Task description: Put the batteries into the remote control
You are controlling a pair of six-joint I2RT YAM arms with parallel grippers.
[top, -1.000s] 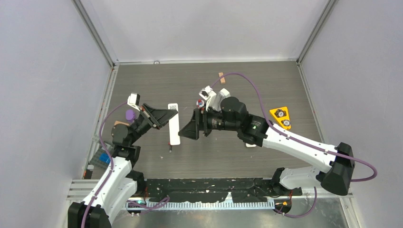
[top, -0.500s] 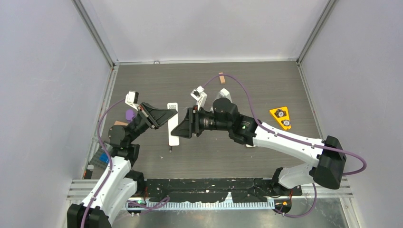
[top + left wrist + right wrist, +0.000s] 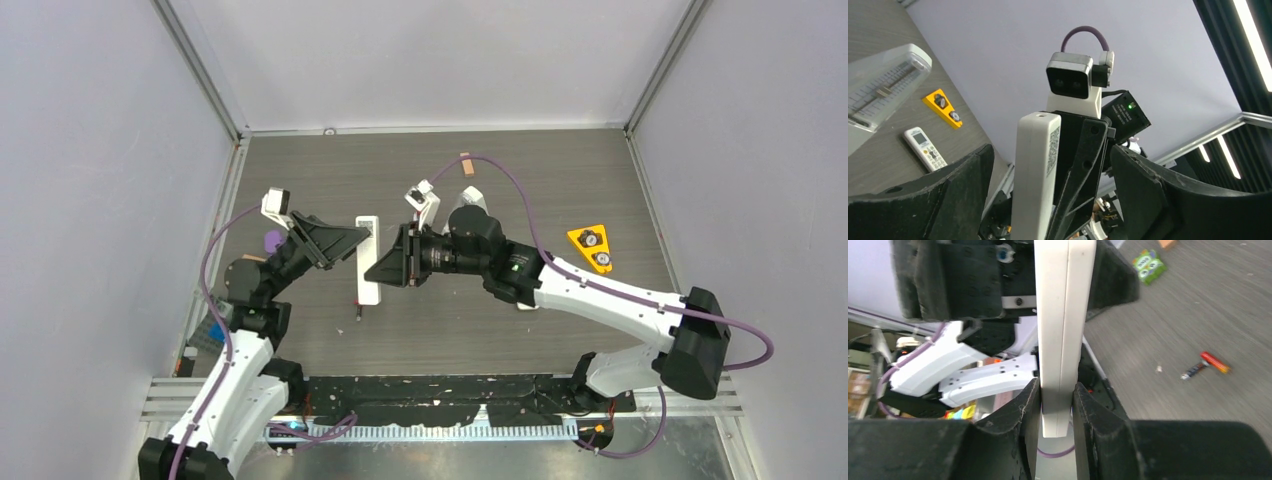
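Handover over the table: the right gripper (image 3: 1055, 387) is clamped on the white remote control (image 3: 1063, 315) near one end. Its fingers (image 3: 1018, 425) press both long sides and hold the bar up off the table (image 3: 470, 330). The left gripper (image 3: 1050, 150) stands spread wide around the same bar farther along, with a gap on each side (its own wrist view shows no contact).

Seen from above, the two grippers meet left of the table's centre, well apart from the side walls. There is bare wood on the far side and toward the arm bases.

Two batteries (image 3: 1205, 365), one dark and one red, lie end to end on the table close to the end of the remote nearest the bases. Beyond the right arm are a grey metronome (image 3: 883, 90), a yellow triangular piece (image 3: 591, 247) and a smaller remote (image 3: 925, 148) with a display. A green packet (image 3: 1148, 262) lies farther off on the table.
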